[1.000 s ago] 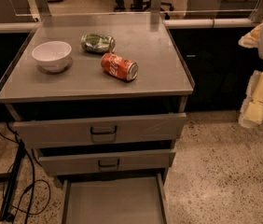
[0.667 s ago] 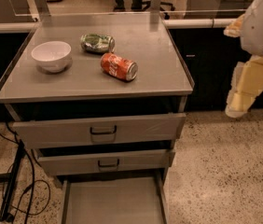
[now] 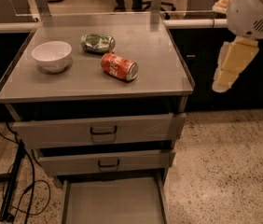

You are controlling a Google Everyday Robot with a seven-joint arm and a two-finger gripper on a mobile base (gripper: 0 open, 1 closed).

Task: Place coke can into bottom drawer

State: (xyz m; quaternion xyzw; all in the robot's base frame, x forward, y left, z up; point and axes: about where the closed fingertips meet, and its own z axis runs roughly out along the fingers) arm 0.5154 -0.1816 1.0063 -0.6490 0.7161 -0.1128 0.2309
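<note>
The arm [image 3: 255, 8] showed in the upper right corner of the view. Only its rounded white housing with a small vent grille was visible, and the frame edges cut off the rest. Below that housing hung the end effector [image 3: 233, 63], a pale cream, blocky piece that pointed downward and slanted slightly toward the lower left. It hung in the air just beyond the right edge of the bench [image 3: 155, 55], apart from it and touching nothing.
</note>
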